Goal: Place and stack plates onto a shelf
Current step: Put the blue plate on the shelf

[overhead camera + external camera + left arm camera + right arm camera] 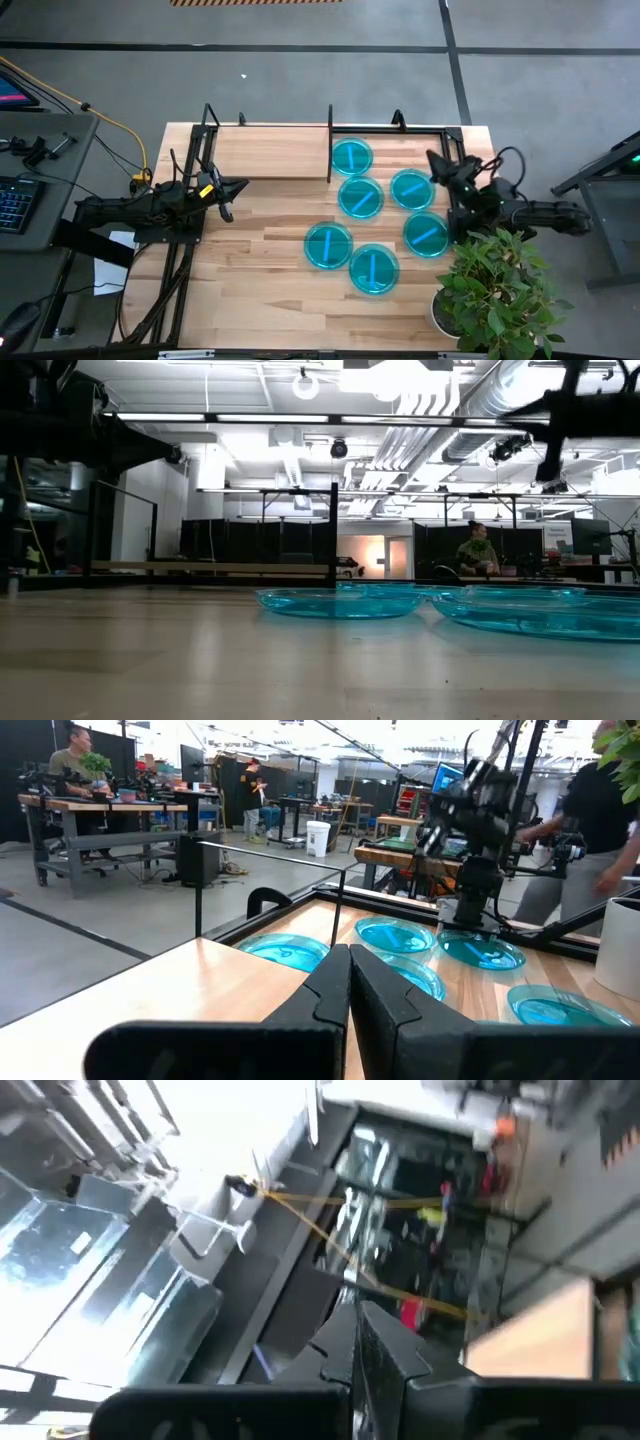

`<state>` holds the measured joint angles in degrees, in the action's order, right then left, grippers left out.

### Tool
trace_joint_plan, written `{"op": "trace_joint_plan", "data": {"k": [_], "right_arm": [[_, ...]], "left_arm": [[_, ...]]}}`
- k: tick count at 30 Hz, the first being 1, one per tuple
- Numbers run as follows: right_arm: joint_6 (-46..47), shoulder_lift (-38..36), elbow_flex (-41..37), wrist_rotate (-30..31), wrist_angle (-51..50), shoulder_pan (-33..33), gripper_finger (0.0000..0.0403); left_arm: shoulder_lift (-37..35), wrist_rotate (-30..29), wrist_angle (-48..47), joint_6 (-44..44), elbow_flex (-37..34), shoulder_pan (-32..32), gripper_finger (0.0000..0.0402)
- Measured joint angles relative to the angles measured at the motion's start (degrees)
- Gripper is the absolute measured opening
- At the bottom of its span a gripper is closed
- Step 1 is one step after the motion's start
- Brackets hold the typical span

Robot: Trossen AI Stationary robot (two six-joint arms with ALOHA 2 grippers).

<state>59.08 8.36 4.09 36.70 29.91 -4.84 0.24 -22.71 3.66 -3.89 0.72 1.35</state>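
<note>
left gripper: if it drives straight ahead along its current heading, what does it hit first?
Probably the shelf's black upright divider or the plate just beyond it. The left gripper, shut, points across the table toward the plates; it is well above the board, so it would pass above them.

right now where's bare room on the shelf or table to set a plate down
Free: the shelf board left of its divider, and the tabletop strip in front, left of the plates. Crowded: right of the divider, where six plates cluster toward the potted plant.

Grey floor around table. Desk with keyboard stood beside it. Bright strip lights overhead; workbench and people beyond.
</note>
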Motion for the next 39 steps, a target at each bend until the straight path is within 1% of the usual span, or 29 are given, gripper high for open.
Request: {"op": "trace_joint_plan", "data": {"k": [2,6,9,11,13,15,17,19,21,24,26,28,31,34,37,39], "right_arm": [[-2.7,4.9,3.7,1.2,1.4,0.0,0.0003],[-8.6,17.6,13.1,2.1,0.4,0.0,0.0003],[-14.9,26.5,21.3,3.8,-4.7,-0.1,0.0003],[-17.1,31.2,27.0,5.8,-13.1,-1.0,0.0003],[-15.1,34.7,32.9,5.7,-26.3,-2.8,0.0003],[-9.6,37.2,38.8,2.6,-41.5,-5.4,0.0009],[-5.6,39.6,43.2,-2.2,-56.6,-8.1,0.0023],[-3.2,41.7,45.8,-5.9,-67.8,-10.4,0.0045],[-0.7,42.9,46.7,-8.6,-75.0,-12.6,0.0073],[1.8,44.7,46.0,-14.7,-83.7,-15.6,0.0118],[3.0,45.3,44.3,-18.1,-87.7,-16.8,0.0145],[6.1,45.4,41.8,-19.9,-90.3,-17.3,0.0166],[11.3,44.6,36.6,-23.0,-90.8,-17.3,0.0187],[15.3,44.4,31.8,-25.3,-89.8,-17.3,0.0192],[17.3,44.6,28.5,-25.0,-87.7,-17.3,0.0192],[19.3,44.7,28.0,-22.6,-86.2,-17.3,0.0192]], "left_arm": [[0.0,0.0,0.0,0.0,0.0,0.0,0.0001],[0.0,0.0,0.0,0.0,0.0,0.0,0.0001],[0.0,0.0,0.0,0.0,0.0,0.0,0.0001],[0.0,0.0,0.0,0.0,0.0,0.0,0.0001],[0.0,0.0,0.0,0.0,0.0,0.0,0.0001],[0.0,0.0,0.0,0.0,0.0,0.0,0.0001],[0.0,0.0,0.0,0.0,0.0,0.0,0.0001],[0.0,0.0,0.0,0.0,0.0,0.0,0.0001],[0.0,0.0,0.0,0.0,0.0,0.0,0.0001],[0.0,0.0,0.0,0.0,0.0,0.0,0.0001],[0.0,0.0,0.0,0.0,0.0,0.0,0.0001],[0.0,0.0,0.0,0.0,0.0,0.0,0.0001],[0.0,0.0,0.0,0.0,0.0,0.0,0.0001],[0.0,0.0,0.0,0.0,0.0,0.0,0.0001],[0.0,0.0,0.0,0.0,0.0,0.0,0.0001],[0.0,0.0,0.0,0.0,0.0,0.0,0.0001]]}}
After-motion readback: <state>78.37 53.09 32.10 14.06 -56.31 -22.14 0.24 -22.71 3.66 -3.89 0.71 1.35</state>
